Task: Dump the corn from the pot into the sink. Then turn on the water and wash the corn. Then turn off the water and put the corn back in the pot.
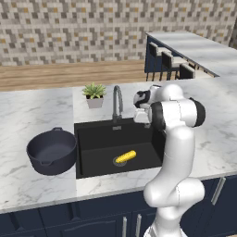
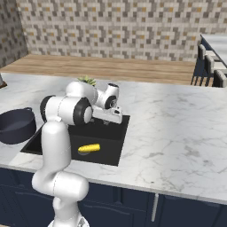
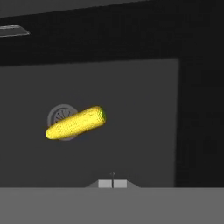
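1. The large rectangular black sink [image 1: 92, 139] is seen set into the white marble counter [image 1: 37, 115], with a curved metal faucet [image 1: 117, 99] at its back edge and a round metal drain [image 3: 59, 114] in its floor.
2. The wide, round, dark navy-grey pot [image 1: 52, 151] is placed upright on the counter just beside the sink's left edge; two small side handles are visible, and no lid is fitted.
3. A small green plant in a white pot [image 1: 94, 96] is set behind the sink, near the faucet.
4. The short yellow corn cob [image 1: 126, 156] is found lying on its side on the sink floor, partly over the drain, with a greenish tip at one end.
5. The gripper [image 3: 112, 183] is held above the sink, well apart from the corn; its two finger tips are pressed together, and nothing is held or touched.
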Robot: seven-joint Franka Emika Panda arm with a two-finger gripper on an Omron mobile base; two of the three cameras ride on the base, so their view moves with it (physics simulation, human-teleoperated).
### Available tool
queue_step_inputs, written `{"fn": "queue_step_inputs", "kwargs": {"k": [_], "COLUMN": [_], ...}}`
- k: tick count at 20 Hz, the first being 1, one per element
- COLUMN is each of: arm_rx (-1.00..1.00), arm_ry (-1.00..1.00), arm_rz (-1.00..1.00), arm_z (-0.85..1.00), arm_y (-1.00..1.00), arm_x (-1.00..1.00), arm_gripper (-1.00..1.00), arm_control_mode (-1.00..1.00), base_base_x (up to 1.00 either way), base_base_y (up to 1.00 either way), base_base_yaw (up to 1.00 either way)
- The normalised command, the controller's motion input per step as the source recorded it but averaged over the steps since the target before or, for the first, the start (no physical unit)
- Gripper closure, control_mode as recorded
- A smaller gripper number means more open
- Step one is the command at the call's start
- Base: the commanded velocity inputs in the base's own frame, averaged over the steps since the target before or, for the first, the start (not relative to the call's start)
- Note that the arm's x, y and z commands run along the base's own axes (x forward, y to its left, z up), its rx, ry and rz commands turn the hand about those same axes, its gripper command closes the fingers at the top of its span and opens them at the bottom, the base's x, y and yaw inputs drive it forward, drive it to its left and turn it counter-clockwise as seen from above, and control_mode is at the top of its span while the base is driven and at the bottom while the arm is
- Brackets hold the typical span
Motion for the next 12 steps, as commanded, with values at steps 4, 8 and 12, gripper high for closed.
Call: {"fn": "queue_step_inputs", "kwargs": {"k": [4,8,12], "arm_rx": [-0.09,-0.01,0.00], "arm_ry": [-0.03,-0.09,-0.07], "arm_rz": [0.00,0.00,0.00], "arm_z": [-0.19,-0.22,-0.19], "arm_y": [0.00,0.00,0.00], "arm_x": [0.00,0.02,0.07], "arm_gripper": [1.00,1.00,-1.00], "arm_control_mode": [-1.00,-1.00,-1.00], "base_base_x": [0.00,0.00,0.00], "base_base_y": [0.00,0.00,0.00], "base_base_yaw": [0.00,0.00,0.00]}}
